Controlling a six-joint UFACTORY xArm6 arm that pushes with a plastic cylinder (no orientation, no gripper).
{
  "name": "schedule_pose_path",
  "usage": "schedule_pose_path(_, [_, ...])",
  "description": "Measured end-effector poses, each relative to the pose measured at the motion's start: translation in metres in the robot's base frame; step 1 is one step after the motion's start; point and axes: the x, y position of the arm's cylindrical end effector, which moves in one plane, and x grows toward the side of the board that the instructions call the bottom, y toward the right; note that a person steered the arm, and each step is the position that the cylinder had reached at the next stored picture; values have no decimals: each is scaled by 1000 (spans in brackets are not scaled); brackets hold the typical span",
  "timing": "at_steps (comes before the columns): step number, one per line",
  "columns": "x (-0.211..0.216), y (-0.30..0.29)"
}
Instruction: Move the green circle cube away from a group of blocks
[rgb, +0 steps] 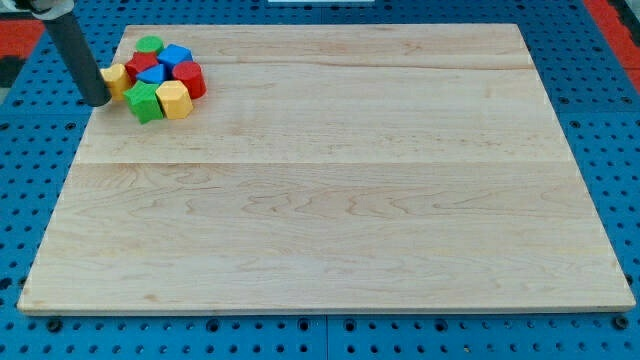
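Note:
The green circle block (150, 45) sits at the top of a tight cluster of blocks near the board's top left corner. Touching or close to it are a blue block (175, 55), a red block (141, 66) and a small blue block (152, 75). Lower in the cluster are a red block (189, 78), a green star-like block (145, 102), a yellow block (173, 100) and a yellow block (116, 77) at the left. My tip (96, 101) is at the cluster's left, right beside the left yellow block, below and left of the green circle.
The wooden board (330, 200) lies on a blue perforated table (30, 200). The board's left edge is just left of my tip. The rod (75, 50) leans up toward the view's top left corner.

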Motion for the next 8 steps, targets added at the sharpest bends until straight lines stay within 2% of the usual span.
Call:
schedule_pose_path(2, [5, -22])
schedule_pose_path(4, [-30, -24])
schedule_pose_path(6, [-24, 34])
schedule_pose_path(7, [-22, 4])
schedule_pose_path(8, [-41, -10])
